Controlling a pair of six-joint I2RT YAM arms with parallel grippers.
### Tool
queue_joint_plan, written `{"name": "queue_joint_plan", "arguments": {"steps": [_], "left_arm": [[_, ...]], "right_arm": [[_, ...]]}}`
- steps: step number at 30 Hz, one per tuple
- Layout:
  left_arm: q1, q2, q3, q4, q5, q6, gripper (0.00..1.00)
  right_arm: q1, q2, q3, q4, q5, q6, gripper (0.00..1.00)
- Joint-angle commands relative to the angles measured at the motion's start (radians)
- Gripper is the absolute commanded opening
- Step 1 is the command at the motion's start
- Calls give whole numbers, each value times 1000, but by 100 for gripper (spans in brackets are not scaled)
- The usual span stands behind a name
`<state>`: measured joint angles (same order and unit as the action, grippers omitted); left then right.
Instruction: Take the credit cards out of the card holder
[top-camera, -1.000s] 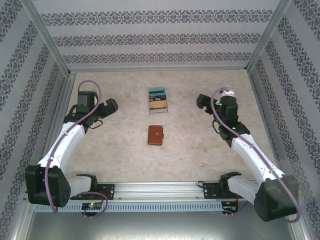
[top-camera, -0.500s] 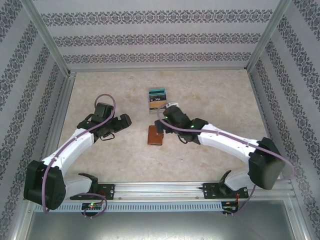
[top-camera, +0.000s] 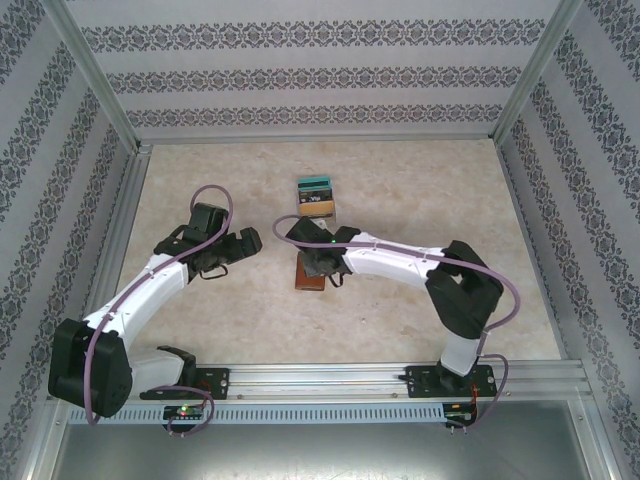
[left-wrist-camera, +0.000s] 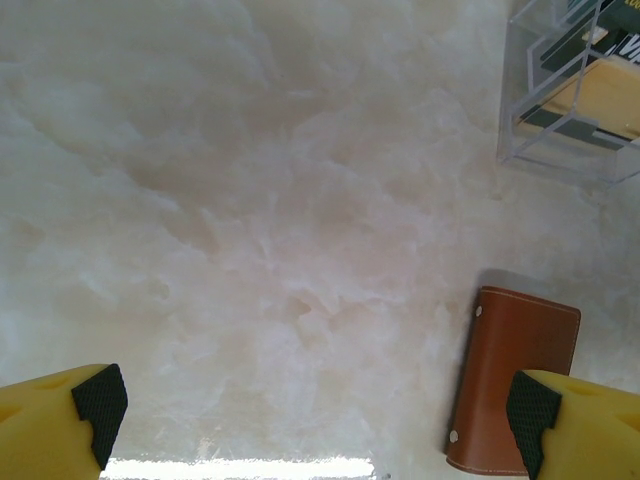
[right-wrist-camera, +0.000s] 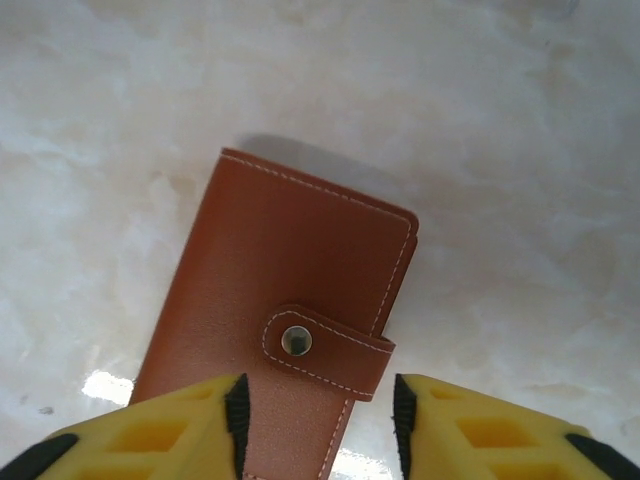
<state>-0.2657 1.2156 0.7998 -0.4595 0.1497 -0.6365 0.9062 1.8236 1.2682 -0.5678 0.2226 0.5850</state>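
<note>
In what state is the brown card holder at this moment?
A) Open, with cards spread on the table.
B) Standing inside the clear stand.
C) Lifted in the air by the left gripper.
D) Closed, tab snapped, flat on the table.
D: the right wrist view shows the snap tab fastened across the closed card holder, which lies flat on the table.

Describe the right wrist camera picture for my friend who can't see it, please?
A closed brown leather card holder lies flat on a pale marbled table, its snap tab fastened. Two yellow fingers with black pads poke in from the bottom edge, a gap between them, over the holder's near end.
</note>
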Motion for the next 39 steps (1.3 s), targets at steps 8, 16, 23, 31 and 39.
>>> {"name": "queue_joint_plan", "arguments": {"steps": [8,16,23,31,39], "left_arm": [[8,12,-20,11,27,-9,99],[9,16,-22,4,33,-12,99],[8,32,-23,27,91,-17,99],[5,92,-52,177,316,-100,73],[-3,206,-111,423,490,-295,0]], "right_arm": [[14,120,109,-88,-28,-23,41],[11,177,119,-82,-48,-34,42],[0,176,107,-75,-48,-46,12],[-1,105,56,-11,-62,-61,0],[-7,15,-9,108,-108,-92,0]]}}
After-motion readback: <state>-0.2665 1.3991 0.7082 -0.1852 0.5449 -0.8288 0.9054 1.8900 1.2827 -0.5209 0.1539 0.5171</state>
